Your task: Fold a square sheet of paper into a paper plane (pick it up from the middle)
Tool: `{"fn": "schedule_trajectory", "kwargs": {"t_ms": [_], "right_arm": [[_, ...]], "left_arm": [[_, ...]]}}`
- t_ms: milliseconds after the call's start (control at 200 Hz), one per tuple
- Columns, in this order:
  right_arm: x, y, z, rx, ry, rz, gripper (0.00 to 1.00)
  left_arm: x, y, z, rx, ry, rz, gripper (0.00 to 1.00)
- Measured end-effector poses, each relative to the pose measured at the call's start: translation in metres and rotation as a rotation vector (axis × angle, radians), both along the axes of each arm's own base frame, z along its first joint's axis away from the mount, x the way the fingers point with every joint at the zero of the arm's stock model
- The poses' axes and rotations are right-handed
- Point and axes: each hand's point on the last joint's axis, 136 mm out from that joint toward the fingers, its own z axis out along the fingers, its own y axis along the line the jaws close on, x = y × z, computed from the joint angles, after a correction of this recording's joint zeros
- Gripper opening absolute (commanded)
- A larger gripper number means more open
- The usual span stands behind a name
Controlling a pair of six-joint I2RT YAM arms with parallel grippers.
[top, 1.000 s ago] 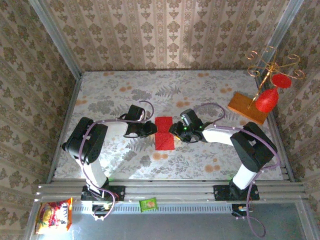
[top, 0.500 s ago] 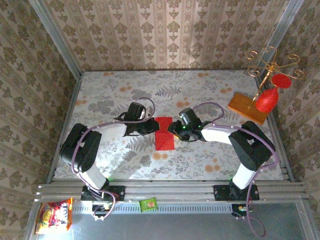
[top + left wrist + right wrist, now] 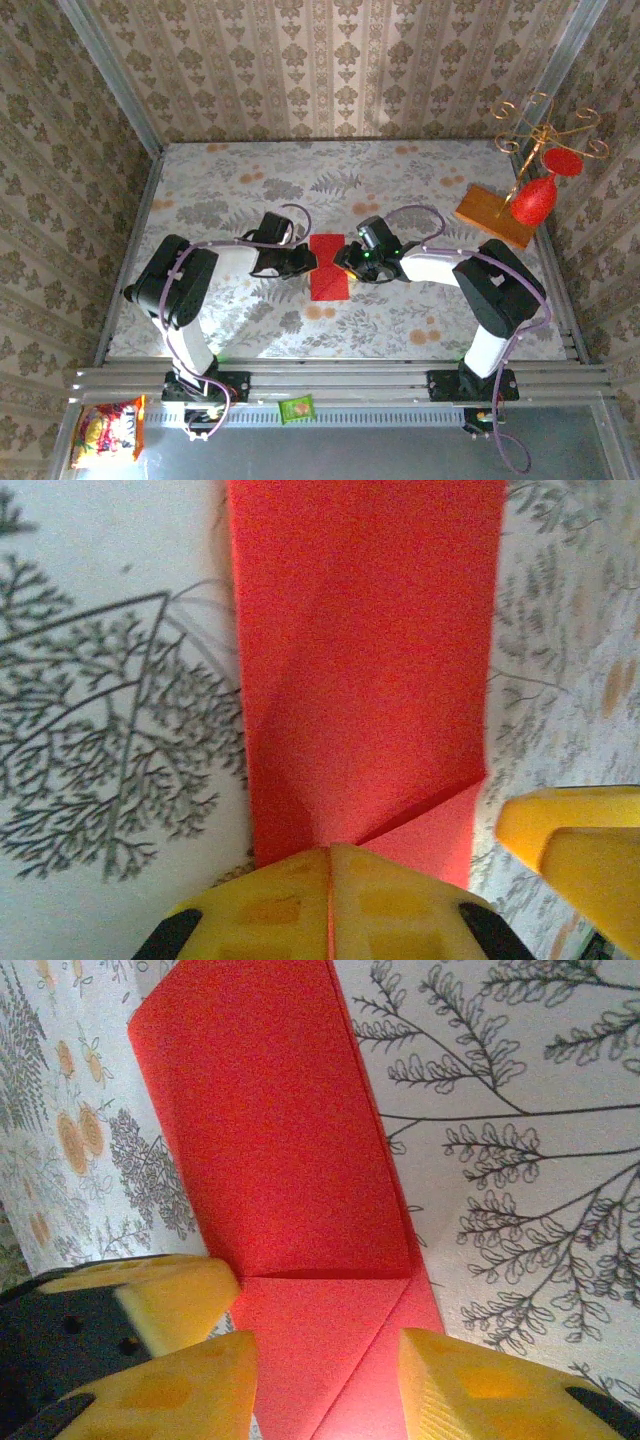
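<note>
Although peering at one red-yellow packet (image 3: 106,430) and one green packet (image 3: 296,408) on the front rail (image 3: 400,381), cannot read either. Middle of surface (image 3: 230,190): one square sheet of paper (image 3: 329,282), folded narrow. Pinched at its left edge by left gripper (image 3: 303,262), clamped tight; straddled at right edge by right gripper (image 3: 347,262), jaws apart. Far right corner: one wooden board (image 3: 495,215), one red ornament (image 3: 533,200).

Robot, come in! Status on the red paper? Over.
Left gripper: jaws shut on edge of red paper. Right gripper: jaws open astride the opposite edge. Paper creased, lying flat. Wooden board far right, not blocking.
</note>
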Motion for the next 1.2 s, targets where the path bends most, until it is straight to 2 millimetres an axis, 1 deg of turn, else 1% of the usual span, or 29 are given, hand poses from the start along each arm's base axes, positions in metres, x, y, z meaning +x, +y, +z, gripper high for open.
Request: {"fn": "schedule_trajectory", "kwargs": {"t_ms": [145,440,635,900,1010,1115,1200], "right_arm": [[0.003,0.005,0.002,0.012,-0.004,0.009,0.37],[0.002,0.006,-0.003,0.006,0.005,0.012,0.38],[0.002,0.006,-0.004,0.003,0.007,0.012,0.37],[-0.001,0.005,-0.012,-0.012,0.03,0.012,0.37],[-0.002,0.004,-0.014,-0.017,0.038,0.013,0.35],[-0.001,0.007,-0.015,-0.003,0.037,0.022,0.33],[0.0,0.015,-0.014,0.023,0.029,0.042,0.31]], "left_arm": [[0.001,-0.001,-0.001,-0.023,0.011,0.024,0.09],[0.002,0.0,-0.002,-0.038,0.029,0.057,0.09],[0.002,0.0,-0.002,-0.039,0.032,0.06,0.09],[0.002,0.0,-0.002,-0.04,0.033,0.062,0.09],[0.002,0.0,-0.002,-0.04,0.032,0.062,0.09],[0.002,0.0,-0.002,-0.04,0.032,0.062,0.09],[0.002,0.0,-0.002,-0.04,0.032,0.063,0.09]]}}
